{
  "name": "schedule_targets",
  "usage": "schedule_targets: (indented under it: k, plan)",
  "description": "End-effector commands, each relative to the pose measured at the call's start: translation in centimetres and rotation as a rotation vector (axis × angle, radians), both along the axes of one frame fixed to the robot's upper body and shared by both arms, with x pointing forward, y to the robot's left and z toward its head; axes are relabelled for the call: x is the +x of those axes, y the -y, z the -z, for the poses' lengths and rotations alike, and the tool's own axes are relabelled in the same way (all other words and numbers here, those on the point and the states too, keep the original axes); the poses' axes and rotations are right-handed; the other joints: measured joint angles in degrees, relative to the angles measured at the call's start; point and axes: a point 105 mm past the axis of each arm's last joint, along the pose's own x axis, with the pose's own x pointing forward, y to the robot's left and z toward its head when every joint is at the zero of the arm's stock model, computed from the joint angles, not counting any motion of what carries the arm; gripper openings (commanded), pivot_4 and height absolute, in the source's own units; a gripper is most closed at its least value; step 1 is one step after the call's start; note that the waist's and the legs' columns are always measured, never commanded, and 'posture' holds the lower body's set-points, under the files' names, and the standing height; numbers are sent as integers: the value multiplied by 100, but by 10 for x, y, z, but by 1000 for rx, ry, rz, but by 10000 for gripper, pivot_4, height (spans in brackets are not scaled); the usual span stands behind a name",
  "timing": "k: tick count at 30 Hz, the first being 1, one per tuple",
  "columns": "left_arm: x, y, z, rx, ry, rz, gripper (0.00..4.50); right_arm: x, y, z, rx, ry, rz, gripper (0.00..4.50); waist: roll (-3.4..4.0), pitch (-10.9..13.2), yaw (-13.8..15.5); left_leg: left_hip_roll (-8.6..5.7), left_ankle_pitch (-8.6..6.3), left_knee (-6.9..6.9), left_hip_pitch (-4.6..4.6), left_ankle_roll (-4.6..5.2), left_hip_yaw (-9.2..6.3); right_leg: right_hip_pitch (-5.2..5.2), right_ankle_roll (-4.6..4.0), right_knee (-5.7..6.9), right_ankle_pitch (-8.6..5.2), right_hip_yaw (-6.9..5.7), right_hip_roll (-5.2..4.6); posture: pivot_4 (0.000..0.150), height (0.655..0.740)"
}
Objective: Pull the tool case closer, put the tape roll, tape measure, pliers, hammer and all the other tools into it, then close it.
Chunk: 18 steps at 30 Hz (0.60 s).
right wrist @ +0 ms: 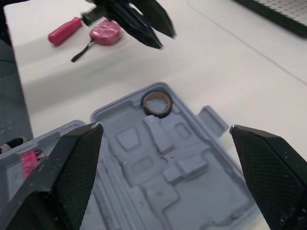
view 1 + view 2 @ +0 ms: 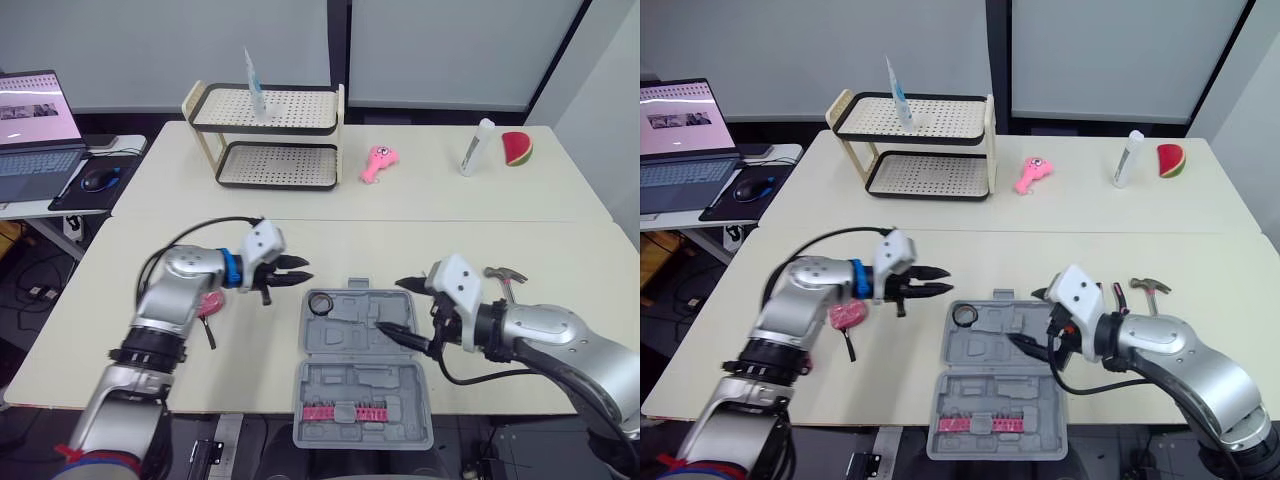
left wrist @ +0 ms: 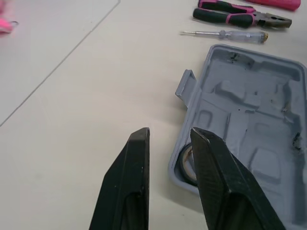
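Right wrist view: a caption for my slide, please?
Open right gripper over the gray tool case, tape roll in its corner pocket, pink tape measure on the table.

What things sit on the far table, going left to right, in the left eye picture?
rack → pink toy → white tube → watermelon slice

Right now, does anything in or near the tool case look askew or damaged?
Nothing stands out. The tool case lies open and flat, with the tape roll seated in a corner pocket. The tape measure, hammer and pliers lie outside on the table, no damage visible.
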Motion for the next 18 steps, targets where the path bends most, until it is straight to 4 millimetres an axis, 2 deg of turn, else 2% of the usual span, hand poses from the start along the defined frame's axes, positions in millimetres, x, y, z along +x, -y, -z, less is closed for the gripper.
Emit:
schedule_targets:
  k: [1,2,3,5,8,10,14,18]
  plan:
    - [-3,-40,-22,-61,63,-161,13270,2,32,-18,-42,134,78,45000,0,0,4,0,-1,-1,1,1,0,1,0,-1,0,0,0,1500,7290]
    - [-4,-48,-23,-65,71,-204,13270,2,40,-18,-53,144,95,45000,0,0,5,0,0,-4,0,1,1,-1,0,-3,0,1,-1,1500,7290]
    - [-7,-73,-25,-91,93,-310,13270,1,62,-18,-75,162,165,45000,0,0,10,1,-1,-4,3,1,0,2,0,-1,0,0,-1,1500,7290]
    - [-17,-110,-24,-125,111,-475,13270,-3,97,-17,-108,174,266,45000,0,0,13,1,-1,-8,2,1,2,2,0,-5,0,1,-2,1500,7290]
    - [-42,-164,-10,-132,118,-716,13270,-13,146,-7,-127,172,419,45000,-1,-1,14,2,-1,-21,11,1,9,10,0,-18,0,7,-4,1500,7290]
    - [-57,-189,-3,-139,130,-839,13270,-19,168,-1,-136,180,494,45000,0,-1,14,3,-1,-25,18,1,9,14,0,-20,0,6,-5,1500,7290]
    - [-99,-237,22,-153,114,-1111,21877,-39,203,27,-182,136,605,45000,-1,-3,23,5,-1,-30,28,2,9,27,0,-28,0,8,-25,1500,7290]
    - [-142,-257,52,-164,41,-1270,34700,-57,218,53,-199,50,648,45000,1,-4,25,2,-2,-38,32,2,15,32,0,-43,0,11,-39,1500,7290]
